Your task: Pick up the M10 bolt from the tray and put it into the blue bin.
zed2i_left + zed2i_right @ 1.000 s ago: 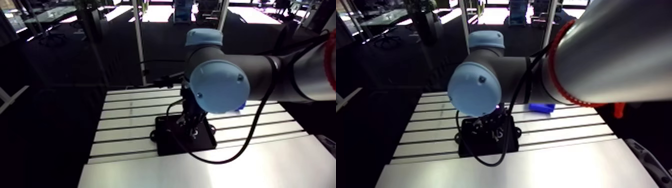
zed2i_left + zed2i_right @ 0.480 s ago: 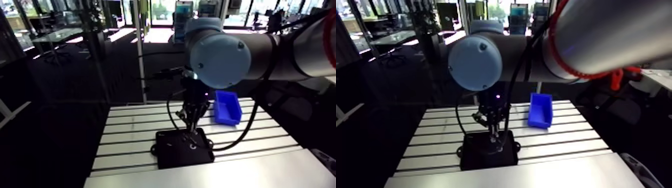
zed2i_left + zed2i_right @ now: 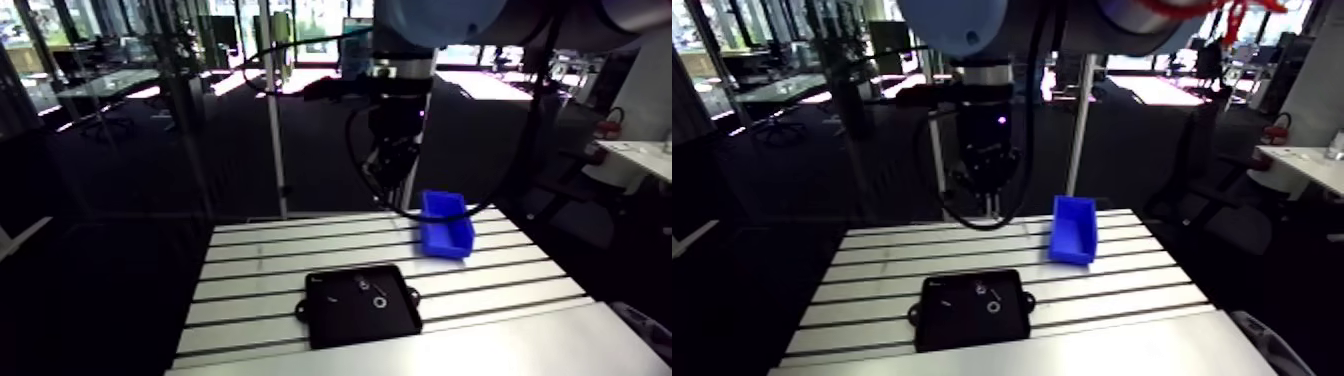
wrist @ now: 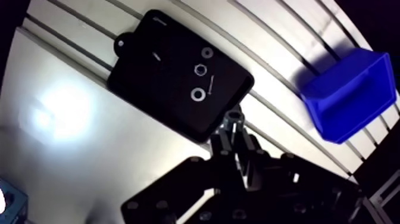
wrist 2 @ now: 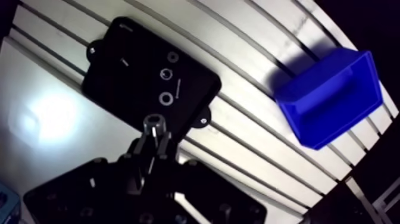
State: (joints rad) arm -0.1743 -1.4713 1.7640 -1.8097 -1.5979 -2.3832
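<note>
In the wrist view my gripper (image 4: 234,136) is shut on the M10 bolt (image 4: 233,115), whose hex-socket head sticks out past the fingertips. It hangs high above the table. Far below it is the near corner of the black tray (image 4: 149,80). The blue bin (image 4: 348,95) stands on the slotted table off to one side, beyond the tray and well apart from the gripper. In the arm view the gripper (image 3: 987,195) hangs above the table's far edge, with the tray (image 3: 345,315) at the front and the bin (image 3: 445,225) at the back right.
A washer (image 4: 196,93), two nuts (image 4: 199,70) and a small screw (image 4: 156,56) lie loose in the tray. A bright glare spot (image 4: 56,113) sits on the smooth plate beside the tray. The slotted table (image 3: 250,260) runs above and to the right of the tray.
The gripper has risen from the tray to high above the table, carrying the bolt. The arm now blocks less of the arm camera's view, so more of the table, the tray and the bin now shows.
</note>
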